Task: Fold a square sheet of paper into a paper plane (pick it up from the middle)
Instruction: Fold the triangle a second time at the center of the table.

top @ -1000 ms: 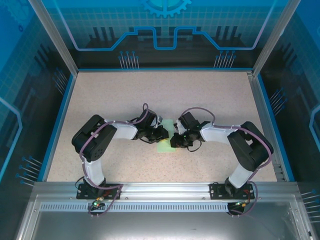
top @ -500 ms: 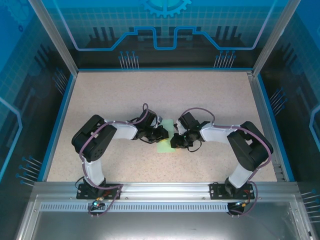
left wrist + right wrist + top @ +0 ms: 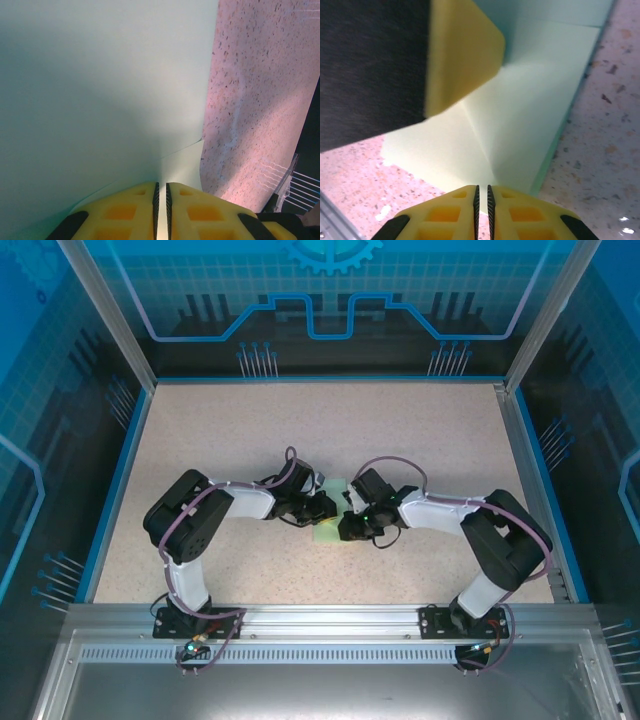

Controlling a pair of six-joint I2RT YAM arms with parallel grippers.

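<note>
- Left arm (image 3: 205, 515): elbow bent, forearm reaching in to the sheet of paper (image 3: 326, 533) from its left.
- Left gripper (image 3: 161, 186): fingers pressed together on the sheet's edge.
- Right arm (image 3: 500, 535): mirrored, reaching in from the sheet's right.
- Right gripper (image 3: 482, 189): fingers pinched on the sheet, close opposite the left gripper.

The left arm (image 3: 205, 515) and the right arm (image 3: 500, 530) both pair bulky black joint housings with pale grey-white link shells. A thin purplish cable (image 3: 291, 453) loops along each arm from a black base plate (image 3: 190, 622) (a small green light (image 3: 190, 649) glows by the left one). Each wrist ends in two blocky yellow fingers (image 3: 125, 217) with hollow rectangular pockets, black trim at the outer corners and what look like finely ribbed dark inner faces, blurred this close.
</note>
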